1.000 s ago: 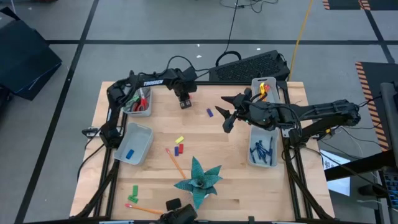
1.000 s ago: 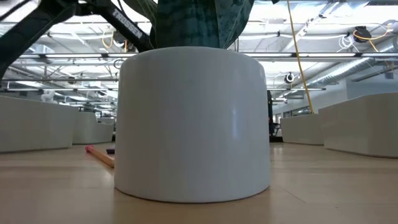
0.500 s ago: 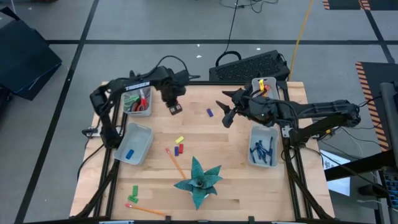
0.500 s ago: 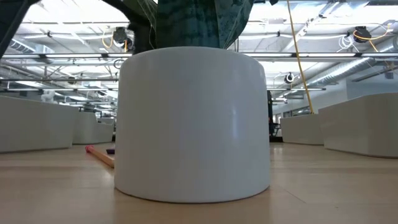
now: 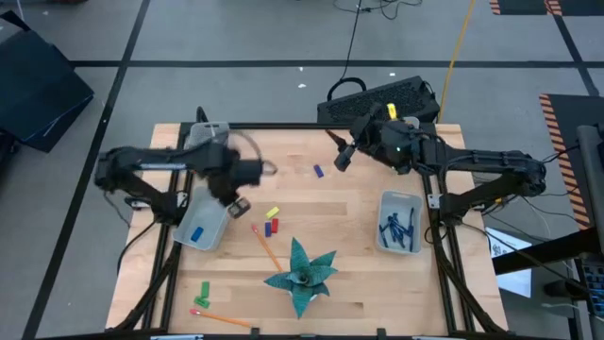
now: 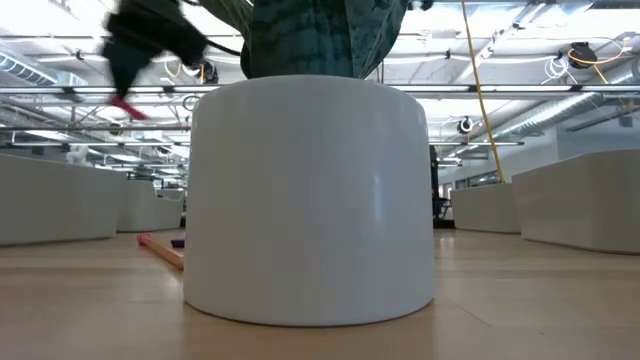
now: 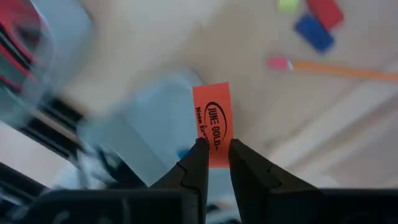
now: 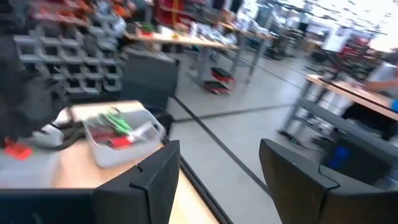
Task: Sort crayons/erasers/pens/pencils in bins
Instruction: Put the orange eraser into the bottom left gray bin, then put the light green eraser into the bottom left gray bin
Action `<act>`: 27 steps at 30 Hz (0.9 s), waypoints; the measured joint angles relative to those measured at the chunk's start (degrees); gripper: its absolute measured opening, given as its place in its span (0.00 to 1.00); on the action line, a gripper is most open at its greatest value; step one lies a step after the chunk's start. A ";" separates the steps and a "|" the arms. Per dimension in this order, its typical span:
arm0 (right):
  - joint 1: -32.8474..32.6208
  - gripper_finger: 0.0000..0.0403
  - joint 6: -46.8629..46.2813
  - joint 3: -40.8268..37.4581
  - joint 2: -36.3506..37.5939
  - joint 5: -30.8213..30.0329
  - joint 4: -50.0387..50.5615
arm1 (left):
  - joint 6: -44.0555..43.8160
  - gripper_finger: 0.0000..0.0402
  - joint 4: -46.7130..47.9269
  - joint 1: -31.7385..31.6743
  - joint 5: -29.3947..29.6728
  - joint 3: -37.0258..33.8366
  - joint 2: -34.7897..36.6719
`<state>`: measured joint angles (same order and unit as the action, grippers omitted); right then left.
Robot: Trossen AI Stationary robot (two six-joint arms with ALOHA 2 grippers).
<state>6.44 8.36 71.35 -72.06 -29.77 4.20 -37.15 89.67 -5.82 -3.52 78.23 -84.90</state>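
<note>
While left claw [image 7: 213, 163] pinches an orange eraser [image 7: 212, 123] lengthwise outward, right claw [image 8: 214, 180] gapes open

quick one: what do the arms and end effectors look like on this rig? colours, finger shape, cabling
Both arms are dark, near-black, jointed links with black cables trailing off them. The left end effector has two slim black fingers tapering to narrow tips. The right end effector has two broader, flat black fingers with angular, squared-off tops. No markings are legible on either arm here. From above, the right arm reads as slender segments with bulkier joint housings.
</note>
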 joint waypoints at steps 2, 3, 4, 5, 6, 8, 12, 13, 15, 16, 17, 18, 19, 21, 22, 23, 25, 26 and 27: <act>1.41 0.53 -0.09 -0.02 -0.62 4.19 -1.91 | -8.02 0.14 0.12 4.49 -1.60 -4.08 3.02; 1.88 0.53 -0.01 0.00 -1.32 6.42 -3.75 | -12.03 0.14 0.32 6.55 -2.11 -6.48 4.44; 2.23 0.53 0.16 0.06 -1.92 8.73 -5.39 | -15.98 0.14 0.32 8.55 -2.57 -8.83 5.78; 2.48 0.53 0.46 0.07 -2.62 10.70 -6.10 | -19.62 0.14 0.28 10.31 -2.88 -11.22 7.13; 2.57 0.53 0.90 0.07 -3.42 12.31 -6.77 | -22.79 0.14 0.28 11.82 -3.09 -13.54 8.32; 2.41 0.53 1.74 0.04 -5.25 14.97 -7.64 | -26.94 0.14 -0.12 13.93 -3.89 -18.01 10.15; 1.22 0.53 1.83 0.02 -8.22 16.52 -9.01 | -30.55 0.14 -4.44 14.52 -5.08 -25.14 11.40; 0.85 0.53 1.93 0.02 -8.88 16.52 -9.59 | -31.21 0.14 -6.13 14.33 -5.05 -26.64 11.45; 0.22 0.53 2.02 0.02 -9.90 16.53 -11.07 | -31.95 0.14 -9.91 13.50 -4.63 -29.40 11.45; -0.05 0.53 2.01 0.00 -10.33 16.51 -11.40 | -32.25 0.14 -11.87 12.95 -4.26 -30.63 11.45; -0.35 0.53 2.02 0.00 -10.70 16.49 -12.16 | -32.47 0.15 -13.85 12.32 -3.96 -31.97 11.45; -0.58 0.53 2.02 0.00 -10.95 16.51 -12.63 | -32.43 0.15 -15.71 11.60 -3.85 -33.16 11.42; -0.86 0.53 2.02 0.00 -11.13 16.49 -12.86 | -32.24 0.16 -17.50 10.96 -3.83 -34.25 11.40; -1.20 0.53 2.02 0.00 -11.17 16.48 -13.04 | -31.66 0.20 -19.77 9.55 -3.79 -35.93 11.40; -1.30 0.53 2.02 0.00 -11.16 16.49 -13.03 | -31.25 0.22 -20.34 8.81 -3.79 -36.56 11.40; -1.32 0.53 2.02 0.00 -11.14 16.47 -13.06 | -30.68 0.25 -20.42 8.03 -3.78 -36.91 11.40; -1.32 0.53 1.97 0.00 -11.14 16.45 -13.04 | -29.57 0.33 -19.85 6.36 -3.68 -36.89 11.40; -1.32 0.53 1.69 0.00 -11.14 16.40 -13.02 | -29.35 0.36 -18.95 5.57 -3.72 -36.40 11.40; -1.32 0.53 1.28 0.00 -11.14 16.40 -13.02 | -29.31 0.40 -18.21 4.85 -4.45 -35.67 11.40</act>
<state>5.13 9.63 71.35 -83.20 -13.37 -8.82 -66.46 71.46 -0.97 -7.97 42.56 -73.49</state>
